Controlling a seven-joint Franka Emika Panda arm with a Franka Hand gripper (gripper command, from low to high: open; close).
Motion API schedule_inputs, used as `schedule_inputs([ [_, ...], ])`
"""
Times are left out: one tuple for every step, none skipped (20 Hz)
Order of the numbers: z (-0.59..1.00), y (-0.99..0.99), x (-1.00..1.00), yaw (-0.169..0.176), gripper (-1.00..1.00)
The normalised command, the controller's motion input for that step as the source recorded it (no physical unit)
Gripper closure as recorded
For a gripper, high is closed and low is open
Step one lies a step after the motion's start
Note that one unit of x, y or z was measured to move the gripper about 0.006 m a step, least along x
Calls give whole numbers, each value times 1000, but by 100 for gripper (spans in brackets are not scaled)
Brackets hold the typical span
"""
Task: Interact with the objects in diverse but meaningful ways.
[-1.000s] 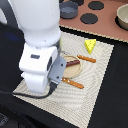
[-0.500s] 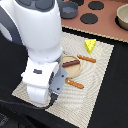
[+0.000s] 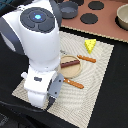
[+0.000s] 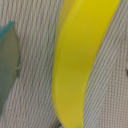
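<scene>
In the wrist view a yellow banana (image 4: pixel 75 60) fills the frame, lying on the striped mat, very close under the camera. One grey-teal fingertip (image 4: pixel 7 55) shows beside it with a strip of mat between them, so the jaws stand apart. In the exterior view my gripper (image 3: pixel 51 97) is low over the mat's near corner, and the arm hides the banana. A dark brown bar (image 3: pixel 70 63) lies on the round tan plate (image 3: pixel 75 71). A yellow cheese wedge (image 3: pixel 90 45) sits at the mat's far side. A grey-blue pot (image 3: pixel 68 9) stands at the back. The white-and-blue tool is out of view.
Two orange-handled utensils lie on the striped mat (image 3: pixel 97 95), one beyond the plate (image 3: pixel 86 58) and one near my gripper (image 3: pixel 74 83). A toy stove with black burners (image 3: pixel 90 19) and a tan bowl (image 3: pixel 122 17) stand at the back.
The arm has moved down and toward the mat's near corner, bringing the gripper low over the mat.
</scene>
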Motion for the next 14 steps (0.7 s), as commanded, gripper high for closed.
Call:
schedule_inputs([
  [1000, 183, 103, 0, -100],
  [1000, 169, 146, 0, -100],
  [1000, 194, 226, 0, -100],
  [1000, 240, 183, 2, -100],
  [777, 291, 180, 4, -100],
  [466, 374, 180, 17, -100],
  [223, 449, 186, 33, -100],
  [0, 446, 3, 41, -100],
  [-231, 429, -114, 57, -100],
  [-231, 480, -131, 62, -100],
  [-226, 611, -129, 65, -100],
  [-229, 680, -191, 69, -100],
  [-229, 711, -251, 69, -100],
  [-243, 694, -286, 68, -100],
])
